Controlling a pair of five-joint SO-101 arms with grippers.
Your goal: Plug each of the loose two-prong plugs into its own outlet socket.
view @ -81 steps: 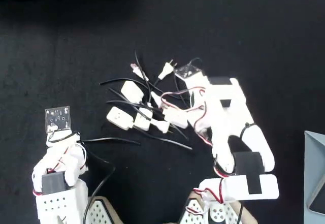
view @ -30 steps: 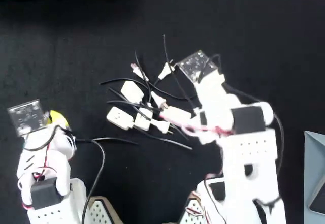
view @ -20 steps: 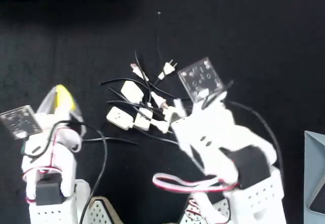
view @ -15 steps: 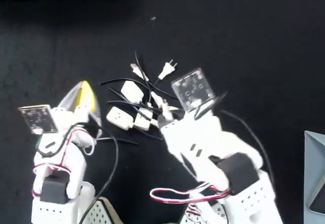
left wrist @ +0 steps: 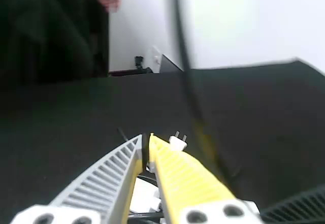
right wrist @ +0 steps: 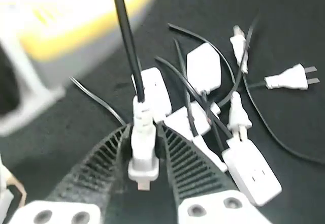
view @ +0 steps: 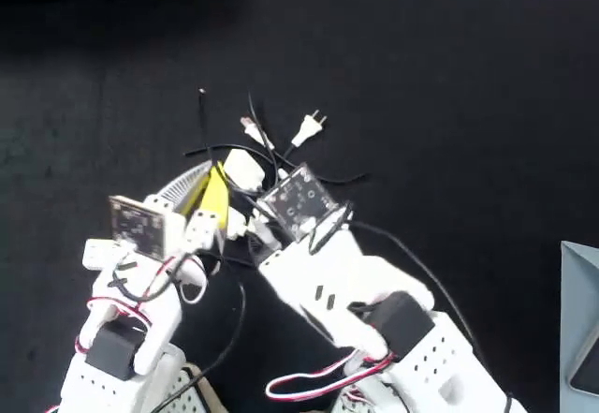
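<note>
Both my arms have swung in over the cable heap [right wrist: 193,102]. My right pincer [right wrist: 143,130] clamps a white plug [right wrist: 141,158], cord [right wrist: 124,36] trailing, just beside the outlet sockets [right wrist: 251,170]; my left pincer [left wrist: 145,139] is pressed together. Bare table [view: 487,104] lies open far and right.

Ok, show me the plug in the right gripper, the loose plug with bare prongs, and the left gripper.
held plug [right wrist: 142,150]: right wrist view, middle of its white body.
loose plug [right wrist: 287,79]: right wrist view, body behind the prongs.
left gripper [left wrist: 145,138]: left wrist view, between its fingertips.
</note>
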